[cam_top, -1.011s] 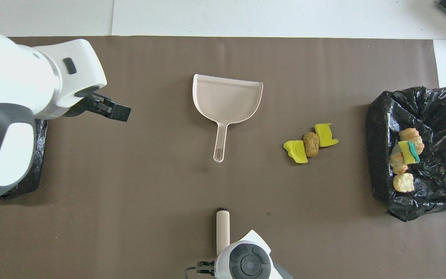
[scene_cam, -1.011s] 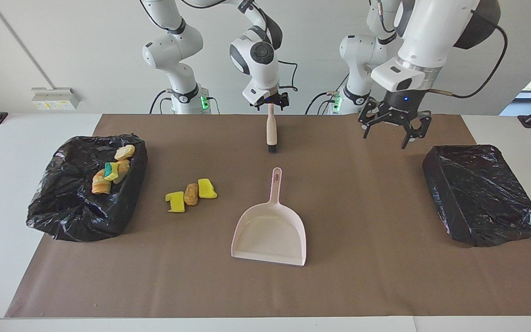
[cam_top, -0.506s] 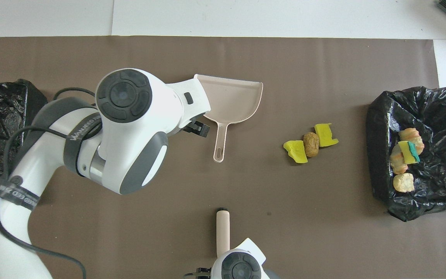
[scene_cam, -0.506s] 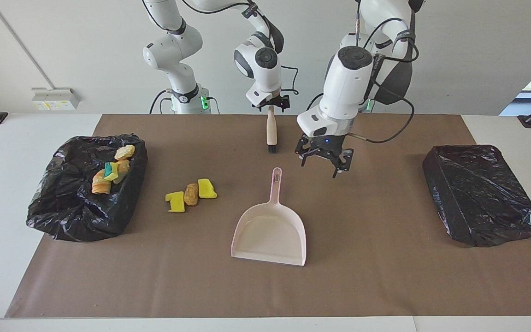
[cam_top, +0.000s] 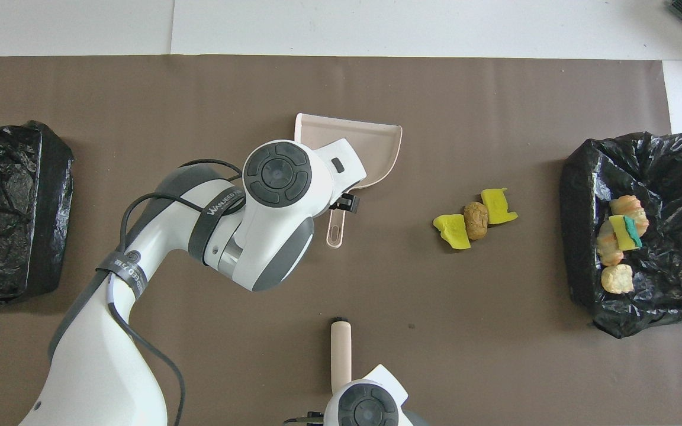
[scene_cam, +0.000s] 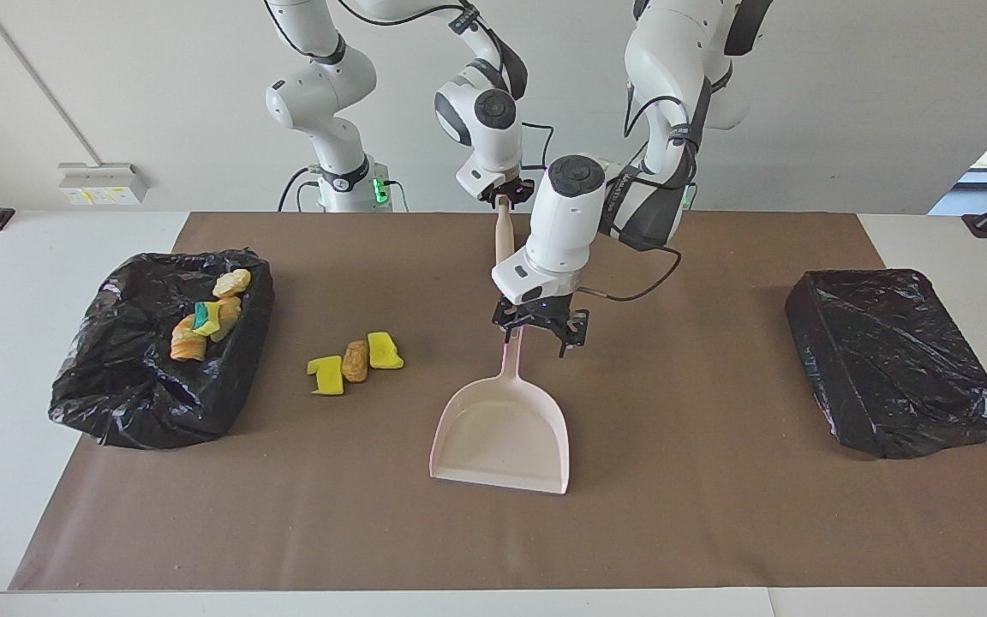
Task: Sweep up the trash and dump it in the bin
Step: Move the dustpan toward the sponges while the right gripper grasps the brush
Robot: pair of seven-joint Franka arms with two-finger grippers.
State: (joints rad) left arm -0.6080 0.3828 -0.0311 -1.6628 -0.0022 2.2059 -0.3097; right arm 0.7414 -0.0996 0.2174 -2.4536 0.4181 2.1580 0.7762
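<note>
Layout at the table. The left gripper hangs over the handle of the dustpan, its fingers spread to either side of that handle. From the spot under the fingers, the pan's scoop lies on the mat farther from the robots. Toward the right arm's end lie three pieces of trash, touching in a row. Next in that direction is the bin, with more pieces in it. Toward the left arm's end, well apart, sits a bagged box. Nearer the robots is the brush, its handle's top at the right gripper.
</note>
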